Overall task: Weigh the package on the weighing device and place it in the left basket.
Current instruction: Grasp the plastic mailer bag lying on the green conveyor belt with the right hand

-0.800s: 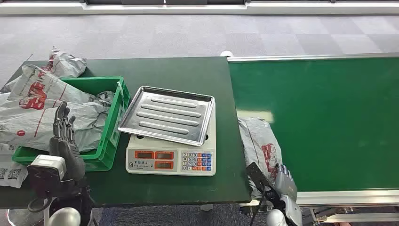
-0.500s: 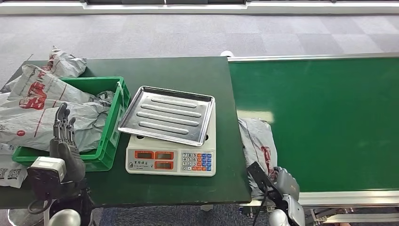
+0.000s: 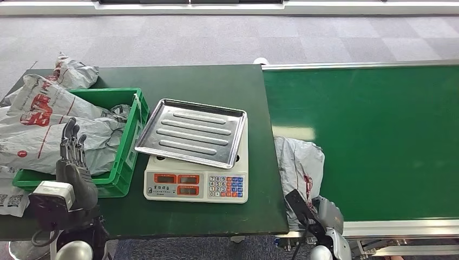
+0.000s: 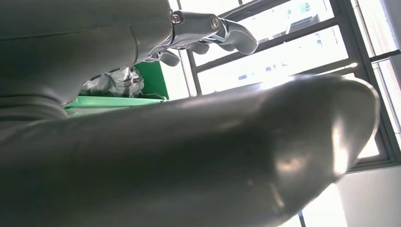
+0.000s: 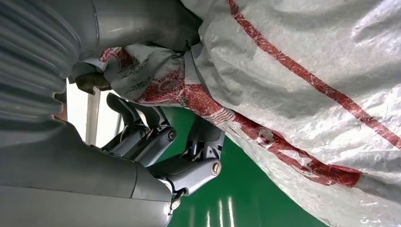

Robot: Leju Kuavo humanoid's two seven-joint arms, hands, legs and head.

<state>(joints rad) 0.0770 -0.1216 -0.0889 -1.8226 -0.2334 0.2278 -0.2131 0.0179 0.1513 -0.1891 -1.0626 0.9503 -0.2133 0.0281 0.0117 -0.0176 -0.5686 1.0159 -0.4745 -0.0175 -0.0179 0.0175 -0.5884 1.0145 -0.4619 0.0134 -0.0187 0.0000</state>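
The robot is standing at a dark green table [image 3: 205, 81] with a bright green conveyor belt [image 3: 379, 135] running off to its right. The package it is meant to weigh, a crumpled grey plastic mailer bag with red printing [image 3: 299, 168], is lying on the near left end of the belt, just beside the table edge. The right hand [image 3: 325, 212] is reaching in at the bag's near end; in the right wrist view its dark fingers [image 5: 156, 142] are curling under the grey film while the thumb is pressing the bag from the other side, so I judge it to be gripping the package, though the bag is not yet lifted clear of the belt.

The white electronic scale [image 3: 196, 181] with its ribbed stainless steel tray [image 3: 192, 131] is sitting in the middle of the table, and nothing is lying on the tray. So the weighing is not yet done. To the left of the scale, touching it or nearly so, the green plastic crate [image 3: 130, 146] is already holding several similar grey bags [image 3: 54, 130], some spilling over its far rim.

The left hand [image 3: 73, 157] is hovering upright at the near edge of the crate, fingers straight and apart, holding nothing.

By my reckoning the task is only at its first step: the grasp looks made, and the lift, the placing on the tray and the transfer to the crate are all waiting.
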